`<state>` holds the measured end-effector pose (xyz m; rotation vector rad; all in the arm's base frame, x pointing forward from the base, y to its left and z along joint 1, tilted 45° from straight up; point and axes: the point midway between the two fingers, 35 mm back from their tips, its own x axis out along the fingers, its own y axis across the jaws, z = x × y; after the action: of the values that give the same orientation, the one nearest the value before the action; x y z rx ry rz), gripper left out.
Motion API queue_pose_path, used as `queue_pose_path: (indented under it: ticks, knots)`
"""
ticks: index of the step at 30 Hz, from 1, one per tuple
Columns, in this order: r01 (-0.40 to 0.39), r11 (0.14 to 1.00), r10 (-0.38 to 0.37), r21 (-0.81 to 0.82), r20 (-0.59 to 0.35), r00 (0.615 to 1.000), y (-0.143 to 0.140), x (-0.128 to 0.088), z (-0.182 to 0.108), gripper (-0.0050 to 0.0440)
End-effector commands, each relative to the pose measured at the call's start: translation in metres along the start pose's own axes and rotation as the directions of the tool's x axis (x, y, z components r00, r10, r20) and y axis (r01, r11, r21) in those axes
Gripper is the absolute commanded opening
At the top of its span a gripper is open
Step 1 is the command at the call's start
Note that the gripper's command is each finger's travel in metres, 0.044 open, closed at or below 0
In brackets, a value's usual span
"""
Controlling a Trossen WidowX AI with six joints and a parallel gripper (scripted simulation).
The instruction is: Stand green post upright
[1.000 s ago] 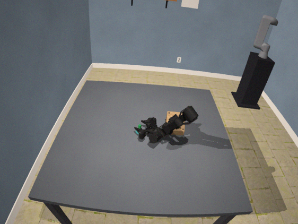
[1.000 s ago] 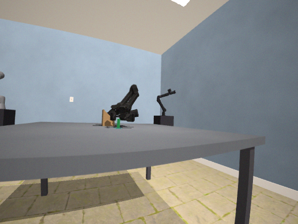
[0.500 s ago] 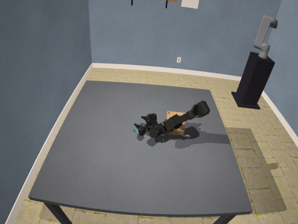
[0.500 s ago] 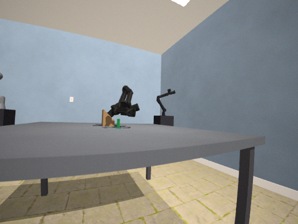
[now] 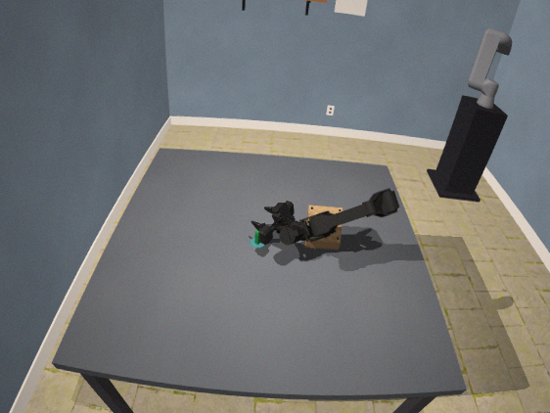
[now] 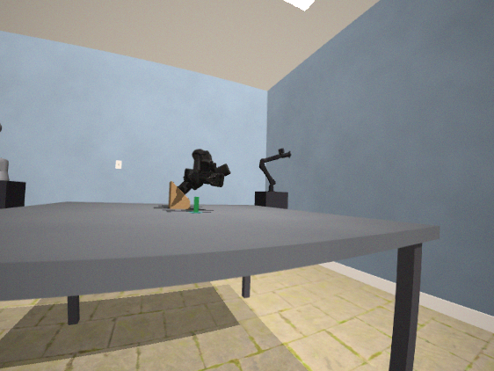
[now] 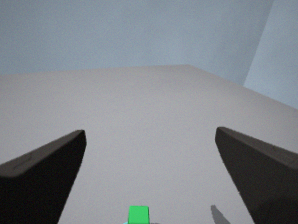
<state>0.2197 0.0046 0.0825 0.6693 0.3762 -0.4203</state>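
Black parallel-jaw gripper (image 6: 224,170) spread wide and holding nothing, raised above the small green rectangular post (image 6: 196,204) standing upright at frame centre on the flat cyan circle (image 5: 254,243), set on the dark grey table top (image 5: 196,303) beside the tan wooden arm base (image 5: 327,242).
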Motion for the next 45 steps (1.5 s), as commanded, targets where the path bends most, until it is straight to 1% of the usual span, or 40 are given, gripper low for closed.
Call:
queue_pose_path:
  ticks: [1,3,6,9,11,13,16,19,22,25,28,30,32,35,38,41,45]
  knots:
    - [-0.012,1.0,0.012,-0.004,-0.01,1.0,0.003,-0.005,0.008,0.04]
    - [0.008,0.999,-0.01,-0.041,-0.036,0.999,0.002,-0.004,0.008,0.04]
    - [0.07,0.985,-0.091,-0.156,-0.126,0.988,-0.002,0.0,0.005,0.04]
    - [0.106,0.96,-0.166,-0.26,-0.219,0.961,-0.005,0.002,0.004,0.04]
    - [0.118,0.94,-0.214,-0.32,-0.283,0.935,-0.008,0.004,0.004,0.04]
    - [0.118,0.94,-0.214,-0.32,-0.283,0.935,-0.008,0.004,0.004,0.04]
    - [0.118,0.912,-0.278,-0.393,-0.379,0.883,-0.011,0.005,0.003,0.04]
    - [0.098,0.89,-0.329,-0.446,-0.476,0.816,-0.014,0.005,0.002,0.04]
    - [0.065,0.878,-0.363,-0.475,-0.57,0.737,-0.016,0.005,0.003,0.04]
    - [0.021,0.878,-0.376,-0.478,-0.661,0.649,-0.017,0.005,0.004,0.04]
    - [-0.025,0.89,-0.367,-0.456,-0.746,0.556,-0.017,0.005,0.006,0.04]
    - [-0.025,0.89,-0.367,-0.456,-0.746,0.556,-0.017,0.005,0.006,0.04]
    - [-0.056,0.902,-0.347,-0.427,-0.797,0.493,-0.017,0.005,0.009,0.04]
    - [-0.098,0.926,-0.298,-0.364,-0.866,0.402,-0.015,0.006,0.014,0.04]
    - [-0.132,0.951,-0.225,-0.278,-0.921,0.317,-0.013,0.008,0.021,0.04]
    - [-0.158,0.972,-0.132,-0.174,-0.961,0.244,-0.011,0.012,0.03,0.04]
    - [-0.178,0.984,0.008,-0.024,-0.984,0.176,-0.009,0.019,0.045,0.04]
